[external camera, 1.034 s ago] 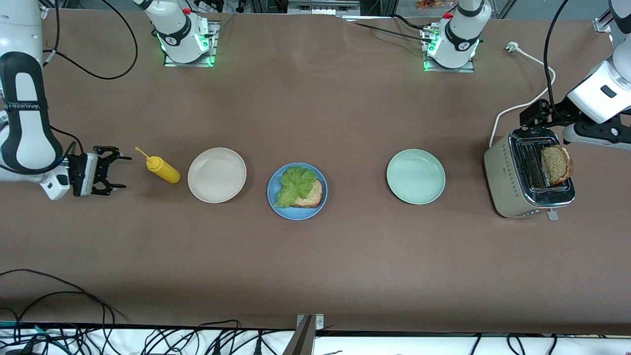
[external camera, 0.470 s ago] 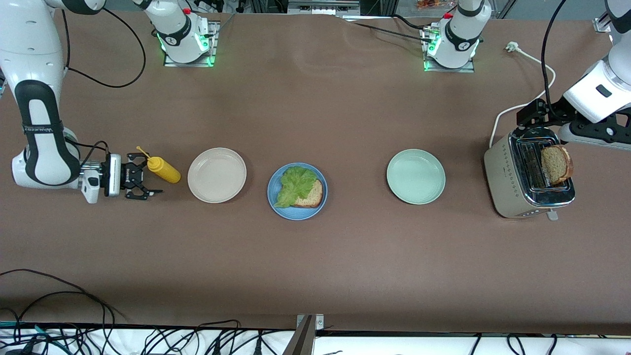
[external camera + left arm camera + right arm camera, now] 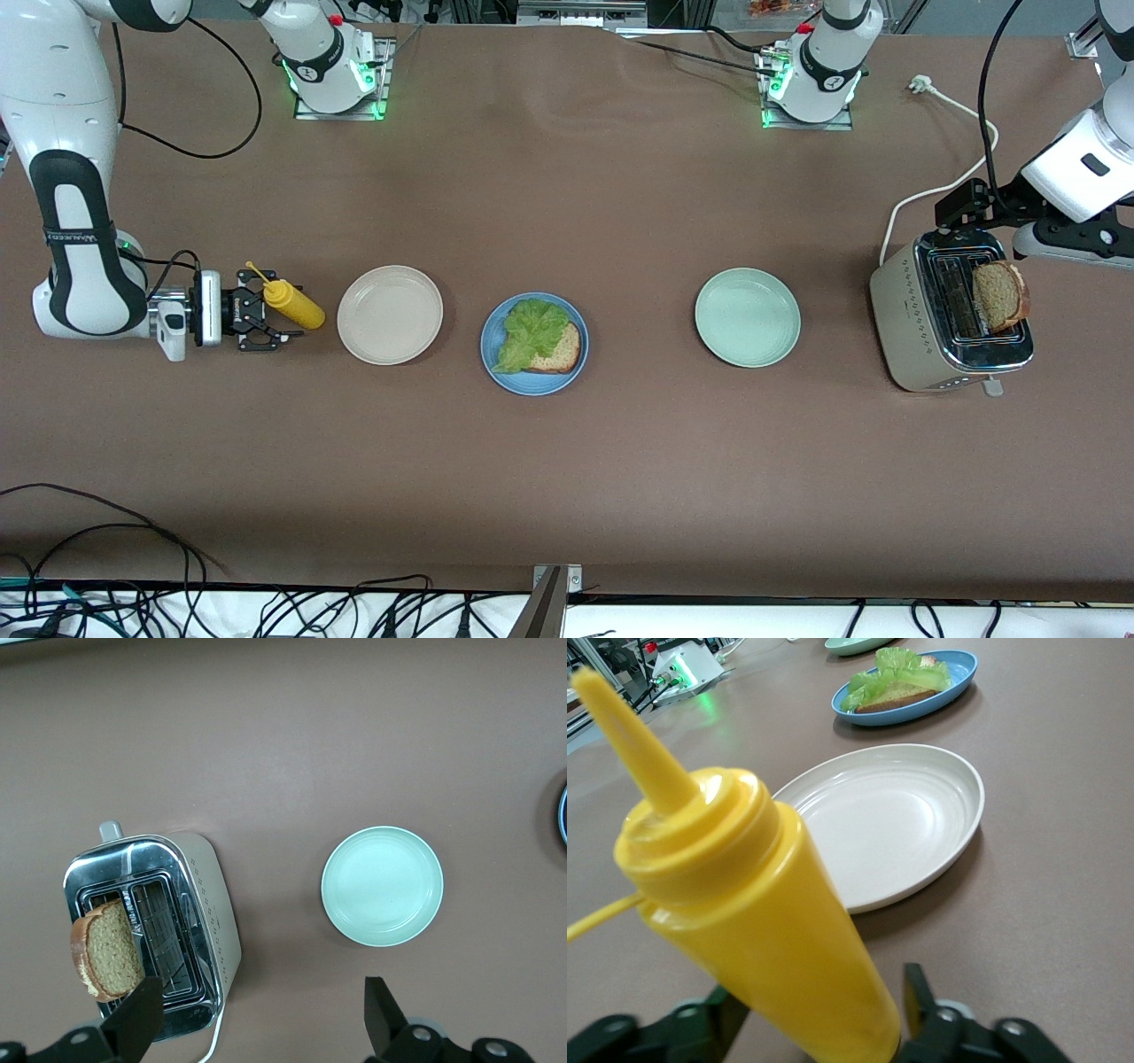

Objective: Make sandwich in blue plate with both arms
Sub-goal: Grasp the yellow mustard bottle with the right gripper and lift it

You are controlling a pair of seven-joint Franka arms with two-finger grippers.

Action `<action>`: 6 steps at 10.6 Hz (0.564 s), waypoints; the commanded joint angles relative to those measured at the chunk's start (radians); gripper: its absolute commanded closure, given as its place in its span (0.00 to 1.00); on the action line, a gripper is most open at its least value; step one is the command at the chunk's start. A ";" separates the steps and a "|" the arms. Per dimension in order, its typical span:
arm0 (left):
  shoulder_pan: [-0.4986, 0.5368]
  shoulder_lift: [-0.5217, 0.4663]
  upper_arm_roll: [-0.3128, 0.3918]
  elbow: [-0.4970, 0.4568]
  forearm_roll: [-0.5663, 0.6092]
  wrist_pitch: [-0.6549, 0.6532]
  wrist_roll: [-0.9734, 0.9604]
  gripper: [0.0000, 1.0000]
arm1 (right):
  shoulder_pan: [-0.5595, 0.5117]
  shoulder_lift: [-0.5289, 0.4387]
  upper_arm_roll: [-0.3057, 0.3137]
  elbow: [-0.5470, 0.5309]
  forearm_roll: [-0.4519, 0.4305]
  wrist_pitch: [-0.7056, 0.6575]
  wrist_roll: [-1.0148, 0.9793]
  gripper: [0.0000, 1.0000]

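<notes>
The right gripper (image 3: pixel 266 321) has moved in around the yellow sauce bottle (image 3: pixel 292 304), fingers straddling it but not visibly clamped, suggesting sauce comes next, while the left gripper (image 3: pixel 257 1014) hangs wide open, empty, over the toaster (image 3: pixel 948 310); the blue plate (image 3: pixel 534 383) holds bread and lettuce (image 3: pixel 530 330).

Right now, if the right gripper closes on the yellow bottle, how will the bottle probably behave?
The yellow squeeze bottle looks like soft plastic, so its wall may give under the right gripper, whose fingers stand on either side of it. It is tall and narrow with a thin nozzle, so a sideways push could tip it. Its glossy skin may slip.
</notes>
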 commanded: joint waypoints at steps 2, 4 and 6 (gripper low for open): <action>0.004 -0.021 -0.001 -0.018 -0.007 0.011 0.005 0.00 | -0.017 -0.003 0.011 -0.014 0.018 -0.031 -0.012 0.88; 0.004 -0.021 -0.002 -0.017 -0.008 0.011 0.004 0.00 | -0.014 -0.014 0.010 -0.012 0.007 -0.037 0.002 0.92; 0.004 -0.023 -0.004 -0.015 -0.008 0.008 0.001 0.00 | -0.006 -0.046 0.008 -0.011 -0.025 -0.037 0.071 0.94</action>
